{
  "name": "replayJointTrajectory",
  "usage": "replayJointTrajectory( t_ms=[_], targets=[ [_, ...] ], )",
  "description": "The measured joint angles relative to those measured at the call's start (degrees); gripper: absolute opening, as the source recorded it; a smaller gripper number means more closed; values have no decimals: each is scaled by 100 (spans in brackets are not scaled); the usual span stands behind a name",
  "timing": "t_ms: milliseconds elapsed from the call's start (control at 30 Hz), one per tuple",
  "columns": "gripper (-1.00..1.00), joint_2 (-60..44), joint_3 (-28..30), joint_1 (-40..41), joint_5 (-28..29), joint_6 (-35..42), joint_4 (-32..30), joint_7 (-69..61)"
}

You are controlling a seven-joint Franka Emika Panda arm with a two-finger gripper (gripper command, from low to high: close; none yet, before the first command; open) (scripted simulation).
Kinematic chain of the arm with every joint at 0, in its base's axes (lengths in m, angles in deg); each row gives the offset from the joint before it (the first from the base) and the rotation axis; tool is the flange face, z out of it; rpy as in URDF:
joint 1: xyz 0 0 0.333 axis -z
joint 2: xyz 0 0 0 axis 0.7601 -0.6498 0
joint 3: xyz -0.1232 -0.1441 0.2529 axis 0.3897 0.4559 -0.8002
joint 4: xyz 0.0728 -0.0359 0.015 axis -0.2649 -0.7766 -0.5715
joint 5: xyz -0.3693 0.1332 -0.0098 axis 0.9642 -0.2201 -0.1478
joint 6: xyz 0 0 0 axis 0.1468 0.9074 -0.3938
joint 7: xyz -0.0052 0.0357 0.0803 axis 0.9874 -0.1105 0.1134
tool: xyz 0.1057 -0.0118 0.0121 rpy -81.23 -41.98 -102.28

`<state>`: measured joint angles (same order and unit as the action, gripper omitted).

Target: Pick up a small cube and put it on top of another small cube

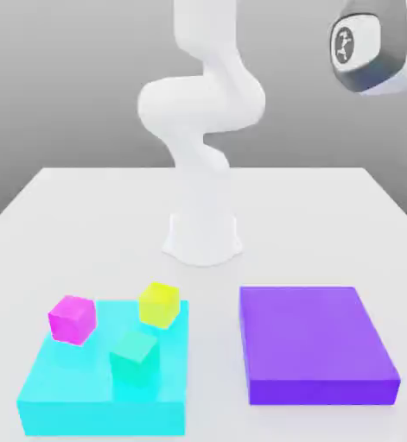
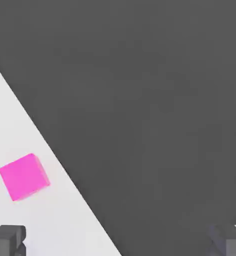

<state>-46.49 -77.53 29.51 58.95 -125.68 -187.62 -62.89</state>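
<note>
Jaws (image 2: 118, 240) wide open, holding nothing; small hot-pink matte cube (image 2: 23, 176) on desk (image 2: 54, 225) ungrasped, small yellow-lime cube (image 1: 160, 304) bare, stacking all left.

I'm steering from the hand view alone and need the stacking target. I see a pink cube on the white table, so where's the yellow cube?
Observer: The yellow cube sits on a cyan platform, at its far corner on the exterior view's right.
Operator: Anything else on that platform?
Observer: A magenta cube and a teal cube stand there too.
Operator: And beside the platform?
Observer: A purple slab lies to the exterior view's right of it.
</note>
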Motion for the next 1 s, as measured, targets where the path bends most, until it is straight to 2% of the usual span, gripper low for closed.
replayJointTrajectory(
  t_ms=[267, 400, 433, 633, 767, 1000],
  targets=[
    [0, -1681, -282, -424, 581, -290, 335, -748],
    [0, -2514, -193, -575, 791, -795, 525, -751],
    [-100, -2659, -167, -597, 817, -901, 559, -737],
    [-100, -2731, -154, -609, 823, -946, 576, -736],
    [-100, -2166, -253, -536, 712, -513, 442, -816],
    [-100, -707, 127, 14, 162, -172, -639, -301]
  ],
)
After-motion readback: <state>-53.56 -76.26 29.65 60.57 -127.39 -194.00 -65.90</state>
